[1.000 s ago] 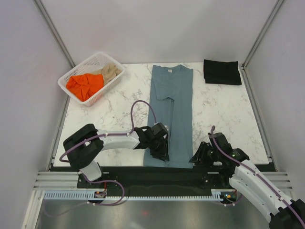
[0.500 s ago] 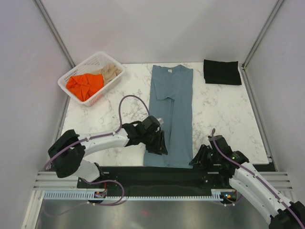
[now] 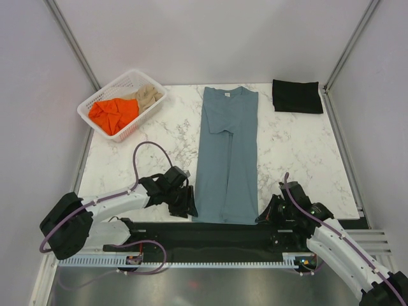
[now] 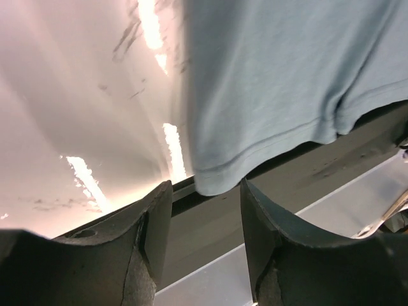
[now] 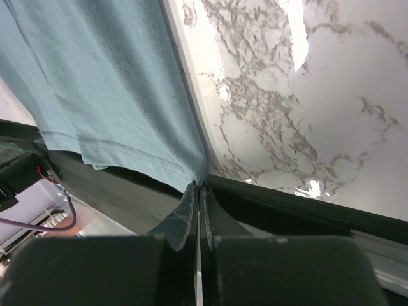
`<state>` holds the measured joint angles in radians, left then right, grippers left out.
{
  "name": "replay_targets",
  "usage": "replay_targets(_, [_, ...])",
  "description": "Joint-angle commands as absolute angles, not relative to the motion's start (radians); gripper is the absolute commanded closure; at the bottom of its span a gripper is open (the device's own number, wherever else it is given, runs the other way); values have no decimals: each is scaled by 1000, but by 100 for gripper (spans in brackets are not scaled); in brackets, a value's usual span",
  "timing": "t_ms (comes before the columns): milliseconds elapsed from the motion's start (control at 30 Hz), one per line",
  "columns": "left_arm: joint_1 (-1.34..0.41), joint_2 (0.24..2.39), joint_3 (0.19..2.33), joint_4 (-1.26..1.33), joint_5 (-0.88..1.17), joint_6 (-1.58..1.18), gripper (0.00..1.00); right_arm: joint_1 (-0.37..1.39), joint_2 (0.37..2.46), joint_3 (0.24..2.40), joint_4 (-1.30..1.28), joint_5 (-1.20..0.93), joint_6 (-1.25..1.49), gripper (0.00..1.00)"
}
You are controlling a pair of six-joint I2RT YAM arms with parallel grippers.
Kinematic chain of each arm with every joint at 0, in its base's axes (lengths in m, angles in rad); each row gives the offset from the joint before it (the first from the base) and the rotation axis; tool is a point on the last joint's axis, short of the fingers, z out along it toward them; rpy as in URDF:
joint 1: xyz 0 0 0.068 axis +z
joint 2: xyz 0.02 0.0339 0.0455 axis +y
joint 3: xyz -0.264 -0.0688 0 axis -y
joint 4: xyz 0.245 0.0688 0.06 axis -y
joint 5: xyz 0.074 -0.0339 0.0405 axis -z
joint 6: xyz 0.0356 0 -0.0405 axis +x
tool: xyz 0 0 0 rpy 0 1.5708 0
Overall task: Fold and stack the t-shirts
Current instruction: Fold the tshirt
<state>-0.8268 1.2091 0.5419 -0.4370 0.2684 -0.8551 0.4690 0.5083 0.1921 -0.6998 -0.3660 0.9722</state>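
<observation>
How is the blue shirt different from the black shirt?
The blue shirt is a long strip down the middle of the table; the black shirt is a small folded rectangle at its far right corner. The right end effector is shut on the blue shirt's near corner and the left end effector is open at the other; nothing touches the black shirt. Both lie flat.
</observation>
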Motion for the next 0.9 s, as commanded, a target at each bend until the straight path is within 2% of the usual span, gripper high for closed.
replay_targets(0, [-828, 1146, 506, -443, 267, -862, 45, 472, 512, 196, -713, -356, 965, 100])
replay_targets(267, [-828, 1177, 489, -416, 256, -867, 44, 472, 511, 193, -715, -350, 956, 100])
replay_targets(467, [-830, 1233, 460, -328, 301, -900, 51, 472, 489, 192, -719, -350, 962, 100])
replay_targets(567, [-828, 1249, 459, -311, 305, -903, 59, 472, 482, 189, -729, -347, 959, 100])
replay_targets(600, [-828, 1249, 457, -311, 307, -908, 67, 472, 480, 187, -736, -347, 957, 100])
replay_targets(667, [-830, 1233, 453, -308, 307, -911, 75, 472, 469, 189, -749, -338, 954, 100])
replay_targets(700, [-828, 1229, 451, -308, 307, -913, 85, 472, 465, 193, -761, -334, 951, 100])
replay_targets(767, [-828, 1216, 448, -308, 314, -913, 98, 474, 460, 204, -782, -316, 948, 100])
replay_targets(867, [-830, 1204, 442, -307, 330, -933, 98, 472, 456, 268, -865, -246, 928, 100])
